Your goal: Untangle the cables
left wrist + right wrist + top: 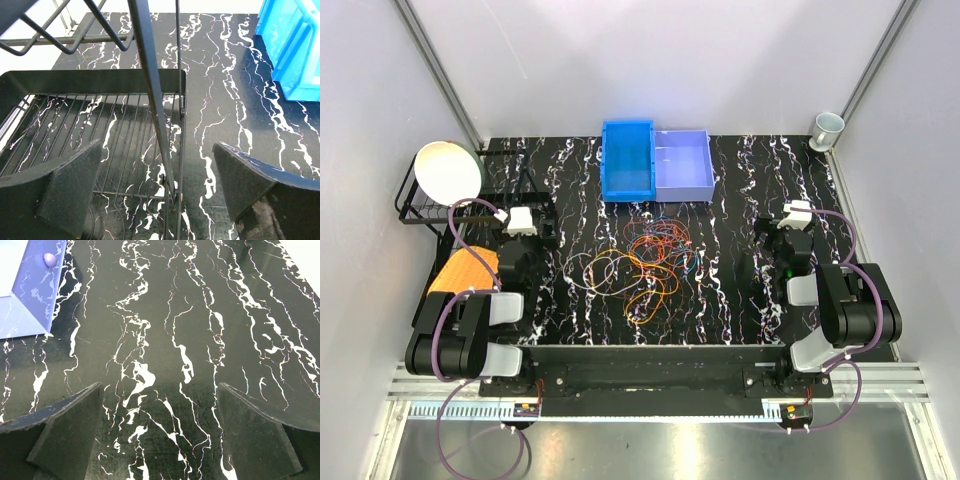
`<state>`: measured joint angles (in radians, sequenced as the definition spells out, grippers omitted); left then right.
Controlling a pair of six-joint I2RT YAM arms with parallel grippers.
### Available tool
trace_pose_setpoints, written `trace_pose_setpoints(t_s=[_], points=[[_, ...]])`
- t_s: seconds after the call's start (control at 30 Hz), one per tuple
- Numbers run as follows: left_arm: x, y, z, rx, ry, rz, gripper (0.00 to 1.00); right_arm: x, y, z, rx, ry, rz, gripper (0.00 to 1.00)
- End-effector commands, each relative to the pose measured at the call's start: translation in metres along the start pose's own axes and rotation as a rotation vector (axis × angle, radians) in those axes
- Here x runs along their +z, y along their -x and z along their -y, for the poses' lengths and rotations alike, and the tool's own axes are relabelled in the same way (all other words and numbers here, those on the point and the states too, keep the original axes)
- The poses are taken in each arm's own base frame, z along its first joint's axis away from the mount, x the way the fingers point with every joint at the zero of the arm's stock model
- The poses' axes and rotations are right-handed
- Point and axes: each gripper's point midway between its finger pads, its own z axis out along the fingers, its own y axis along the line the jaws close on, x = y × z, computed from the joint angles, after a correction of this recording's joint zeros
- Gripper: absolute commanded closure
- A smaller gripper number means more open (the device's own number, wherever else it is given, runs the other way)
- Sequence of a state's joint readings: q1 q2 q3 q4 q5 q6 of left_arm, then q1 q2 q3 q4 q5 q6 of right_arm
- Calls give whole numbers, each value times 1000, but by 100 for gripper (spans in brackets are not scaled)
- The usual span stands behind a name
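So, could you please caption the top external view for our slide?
Tangled cables lie on the table near a blue bin.

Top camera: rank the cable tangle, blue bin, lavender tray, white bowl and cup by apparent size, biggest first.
1. cables, counting the tangle's whole spread
2. blue bin and lavender tray: too alike to separate
3. white bowl, slightly smaller
4. cup, clearly smallest

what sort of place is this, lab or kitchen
Probably a robot lab cell: plain white panel walls around a black marbled tabletop, with a tangle of thin coloured wire cables.
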<state>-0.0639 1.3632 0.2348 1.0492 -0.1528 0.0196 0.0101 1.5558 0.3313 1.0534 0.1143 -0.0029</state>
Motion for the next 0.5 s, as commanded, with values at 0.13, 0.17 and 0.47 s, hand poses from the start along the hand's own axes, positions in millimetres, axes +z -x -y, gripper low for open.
trace_pose_setpoints(t_s=[0.13,0.17,0.47], points=[[2,11,2,-3,-19,45,1,5,20,2,5,-12,67,0],[2,11,2,-3,-19,45,1,5,20,2,7,-12,65,0],[0,12,1,-3,-19,50,1,5,19,2,5,-11,62,0]])
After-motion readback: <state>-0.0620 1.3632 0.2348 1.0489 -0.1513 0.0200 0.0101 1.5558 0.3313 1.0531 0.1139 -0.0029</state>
